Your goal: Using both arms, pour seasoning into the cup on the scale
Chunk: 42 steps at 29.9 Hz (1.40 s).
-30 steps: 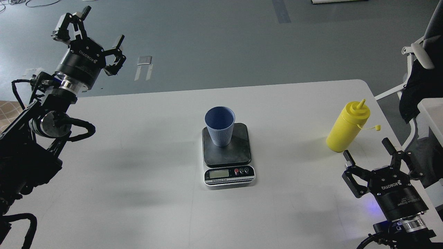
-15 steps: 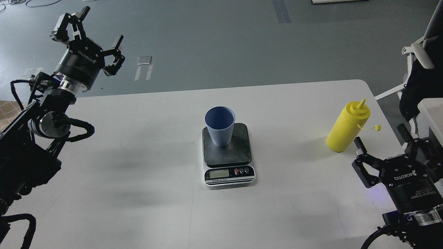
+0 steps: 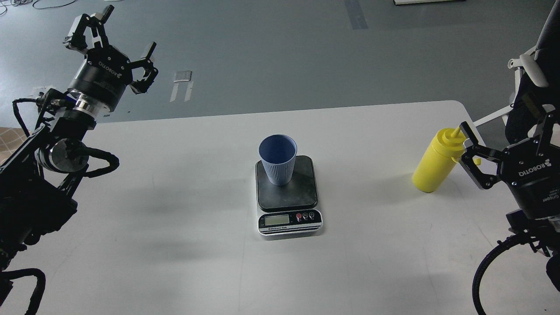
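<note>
Both sets of jaws stand spread apart with nothing between them. From the head view, the left gripper is raised at the upper left, beyond the far edge of the bench, its fingers splayed wide over the grey floor and well apart from everything on the bench. Its black arm, with looping cables, comes in along the left edge.

At the right side, the right gripper sits just beside the seasoning bottle. One of its fingers reaches up next to the bottle's nozzle and shoulder, and the other rises further right, near the edge of the view. The bottle's body lies outside the gap between them; whether the nearer finger touches the bottle cannot be told. The bottle stands on the bench near its right edge, leaning slightly in the view, with its pointed nozzle uppermost. Part of its small tethered cap is hidden behind the gripper.

In the middle of the bench, the scale lies flat with its silver front panel, display and buttons facing the viewer. The light blue ribbed cup stands upright on the dark platform, toward its back left part, mouth open upward. Cup and scale are well apart from both grippers and from the bottle.
</note>
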Motion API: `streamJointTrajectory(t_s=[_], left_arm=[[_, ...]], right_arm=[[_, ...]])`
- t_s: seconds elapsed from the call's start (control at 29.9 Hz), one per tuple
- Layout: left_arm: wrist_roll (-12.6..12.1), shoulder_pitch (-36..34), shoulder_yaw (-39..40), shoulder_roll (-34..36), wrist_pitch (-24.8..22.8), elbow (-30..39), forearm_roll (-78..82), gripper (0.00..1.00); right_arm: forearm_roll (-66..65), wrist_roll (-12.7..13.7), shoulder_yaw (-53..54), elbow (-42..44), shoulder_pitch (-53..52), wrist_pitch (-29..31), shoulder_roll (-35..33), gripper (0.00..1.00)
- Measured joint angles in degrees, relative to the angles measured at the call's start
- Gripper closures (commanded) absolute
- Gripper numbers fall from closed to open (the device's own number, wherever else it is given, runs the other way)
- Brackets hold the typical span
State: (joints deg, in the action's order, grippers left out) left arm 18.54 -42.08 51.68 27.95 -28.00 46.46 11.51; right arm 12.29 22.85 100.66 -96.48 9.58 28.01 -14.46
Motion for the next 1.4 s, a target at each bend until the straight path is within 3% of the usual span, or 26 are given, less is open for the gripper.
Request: streamJointTrajectory(t_s=[0.27, 0.53, 0.73, 1.04, 1.27, 1.4], left_arm=[[0.0, -0.3, 0.1, -0.2, 0.0, -0.1, 0.5, 0.02], [-0.1, -2.9, -0.2, -0.3, 0.0, -0.6, 0.9, 0.02], [-0.2, -4.9, -0.2, -0.9, 0.0, -0.7, 1.0, 0.02], [-0.8, -7.0, -0.3, -3.4, 0.0, -0.8, 3.1, 0.02], [-6.9, -10.3, 0.3, -4.2, 0.0, -3.6, 3.5, 0.02], [-7.6, -11.7, 0.4, -5.7, 0.0, -5.4, 3.2, 0.02]], right_arm=[[-0.5, -0.1, -7.8, 9.8, -18.5, 0.0, -16.3, 0.01], [-1.3, -0.1, -22.9, 23.7, -42.3, 0.0, -19.9, 0.01], [-5.7, -0.1, -37.0, 37.3, -58.7, 0.0, -14.8, 0.01], [-19.0, -0.1, -39.2, 53.7, -69.0, 0.0, -2.0, 0.01], [-28.3, -1.5, -39.0, 56.9, -72.0, 0.0, 1.5, 0.01], [-34.1, -5.3, -38.9, 57.1, -73.5, 0.0, 1.5, 0.01]])
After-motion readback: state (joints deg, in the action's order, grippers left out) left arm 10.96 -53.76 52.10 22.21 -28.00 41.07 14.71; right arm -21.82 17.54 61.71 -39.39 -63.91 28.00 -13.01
